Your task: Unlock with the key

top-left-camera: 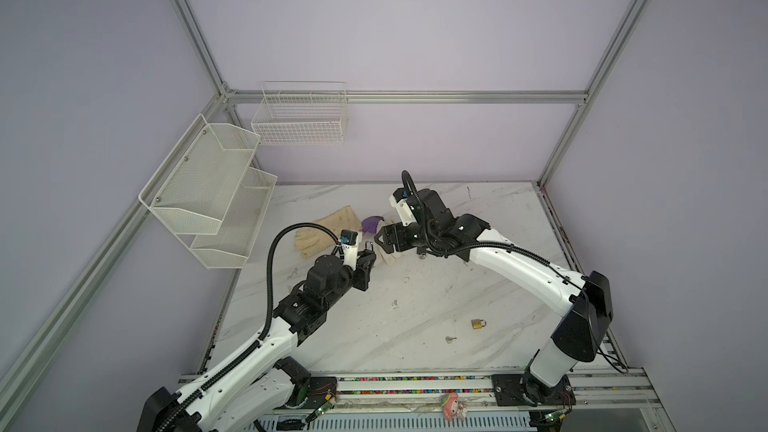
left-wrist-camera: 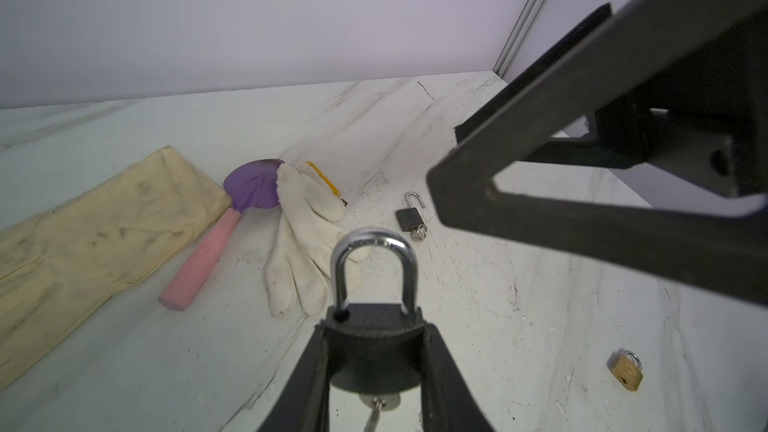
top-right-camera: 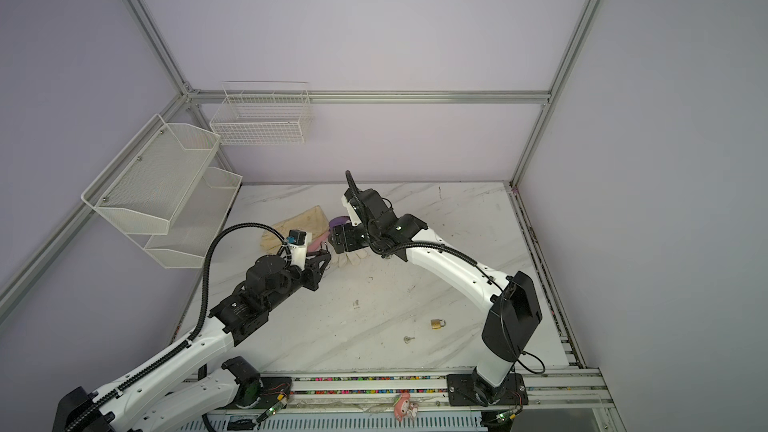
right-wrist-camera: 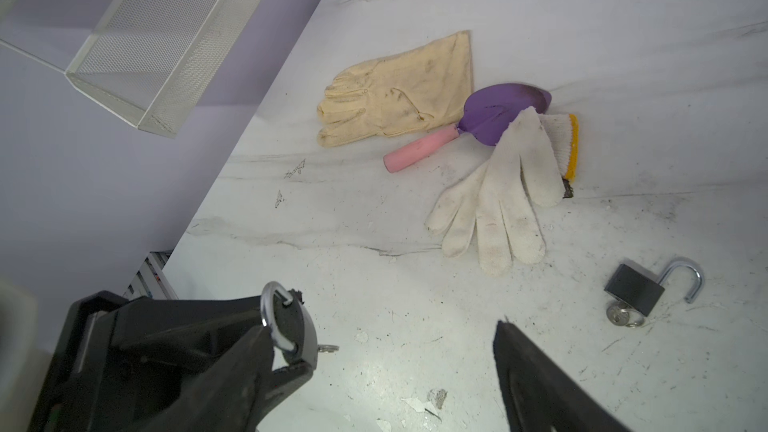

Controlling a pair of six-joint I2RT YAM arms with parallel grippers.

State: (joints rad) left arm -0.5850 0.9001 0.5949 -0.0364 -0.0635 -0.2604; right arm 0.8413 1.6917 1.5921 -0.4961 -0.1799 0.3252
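My left gripper (left-wrist-camera: 376, 340) is shut on a black padlock (left-wrist-camera: 374, 351) held above the table, its silver shackle (left-wrist-camera: 374, 268) pointing away from the wrist. A key (left-wrist-camera: 376, 407) sticks out of the lock's underside; the right wrist view shows this key (right-wrist-camera: 328, 349) too. I cannot tell whether the shackle is latched. My right gripper (right-wrist-camera: 403, 342) is open and holds nothing, its fingers (left-wrist-camera: 582, 168) just beside and above the padlock. In both top views the left gripper (top-left-camera: 368, 257) (top-right-camera: 324, 259) and right gripper (top-left-camera: 380, 241) (top-right-camera: 334, 238) nearly meet at mid-table.
On the marble table (top-left-camera: 415, 305) lie a yellow glove (right-wrist-camera: 395, 93), a purple trowel with pink handle (right-wrist-camera: 498, 112), a white glove (right-wrist-camera: 498, 201), an open black padlock with keys (right-wrist-camera: 636, 295), a brass padlock (top-left-camera: 478, 324) and a loose key (top-left-camera: 450, 339). Wire baskets (top-left-camera: 208, 189) hang on the left wall.
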